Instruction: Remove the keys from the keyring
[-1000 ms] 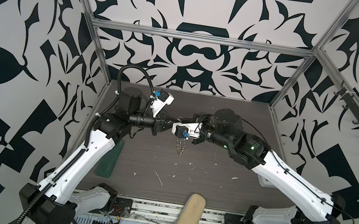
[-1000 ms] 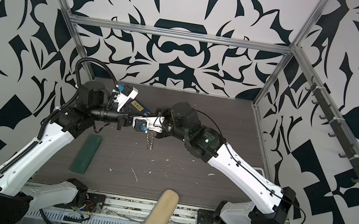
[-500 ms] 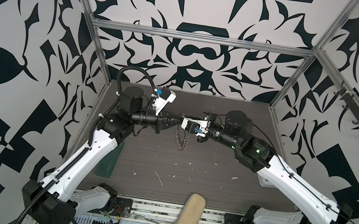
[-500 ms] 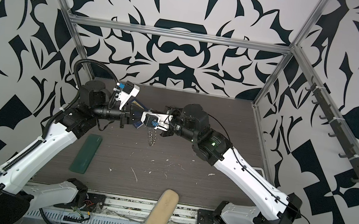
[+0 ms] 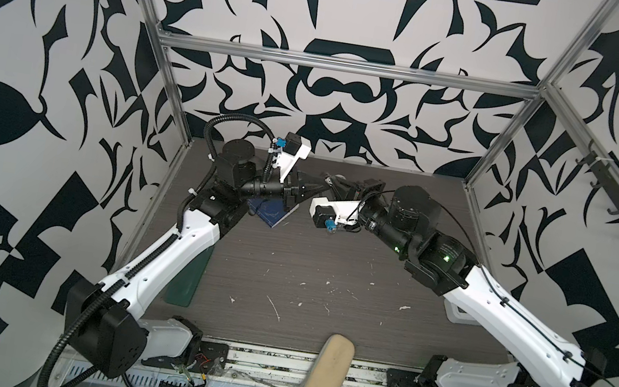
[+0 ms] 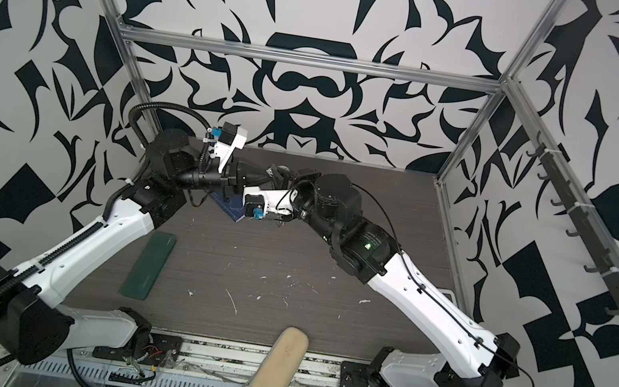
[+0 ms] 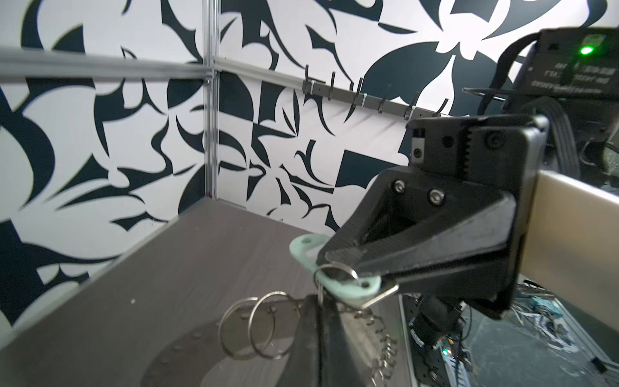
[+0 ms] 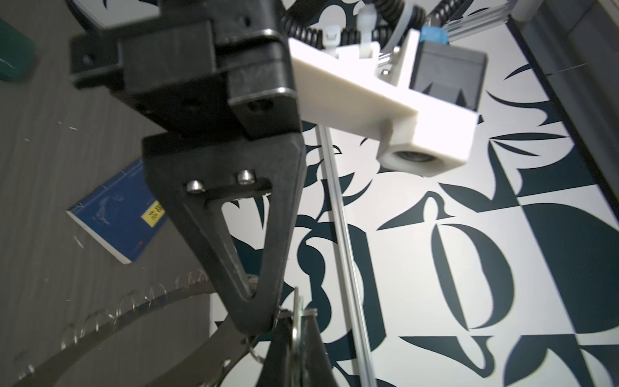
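Both top views look steeply down from six o'clock toward twelve, sharing the whole table (image 5: 328,273). The wrist views face each other, close, sharing the keyring (image 7: 187,351).

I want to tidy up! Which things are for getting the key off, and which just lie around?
For the job: key with tag, big metal ring, left pincer, right pincer.
Just lying about: blue book, green case, tan case.

Dark wood-grain table (image 5: 331,257), shown in both top views. Toward the back left, flat on it, a blue book (image 5: 269,213), partly hidden under the arms. Near the left edge, a long dark green case (image 6: 148,264). At the front edge, a beige case (image 5: 328,368), tilted, partly over the metal rail. Around the middle, scattered white specks (image 5: 274,309).
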Tool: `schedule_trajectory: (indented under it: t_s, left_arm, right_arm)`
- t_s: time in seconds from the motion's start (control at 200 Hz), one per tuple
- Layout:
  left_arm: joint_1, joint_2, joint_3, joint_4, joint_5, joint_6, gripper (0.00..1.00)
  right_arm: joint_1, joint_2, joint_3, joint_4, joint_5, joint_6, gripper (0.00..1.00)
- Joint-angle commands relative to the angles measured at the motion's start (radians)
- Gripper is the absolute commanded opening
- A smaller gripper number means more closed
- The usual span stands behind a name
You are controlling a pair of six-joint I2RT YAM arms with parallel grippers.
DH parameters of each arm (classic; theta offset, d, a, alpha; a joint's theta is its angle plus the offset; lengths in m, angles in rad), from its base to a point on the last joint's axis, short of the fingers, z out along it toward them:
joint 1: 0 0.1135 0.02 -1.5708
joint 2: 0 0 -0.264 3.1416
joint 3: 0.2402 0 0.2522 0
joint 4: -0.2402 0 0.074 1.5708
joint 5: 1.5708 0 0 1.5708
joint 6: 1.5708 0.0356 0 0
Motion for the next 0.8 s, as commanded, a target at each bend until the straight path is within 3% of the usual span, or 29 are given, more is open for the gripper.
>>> schedule_trajectory:
  t_s: [0.0,0.24,0.44,0.795]
  left_arm:
    - [-0.007,0.046,0.054,0.309,-0.003,-0.022,0.00]
    - [-0.007,0.143,0.148,0.567,-0.025,0.007,0.00]
    - [-0.007,0.212,0.211,0.667,-0.036,-0.003,0.00]
    - [0.001,0.226,0.226,0.618,-0.068,-0.008,0.00]
  right_arm:
    - [0.037,0.013,0.043,0.108,-0.003,-0.172,0.02]
    - [0.038,0.033,0.080,0.219,0.059,-0.379,0.02]
    - [0.037,0.050,0.140,0.219,0.102,-0.435,0.04]
    - [0.037,0.049,0.127,0.291,0.126,-0.452,0.29]
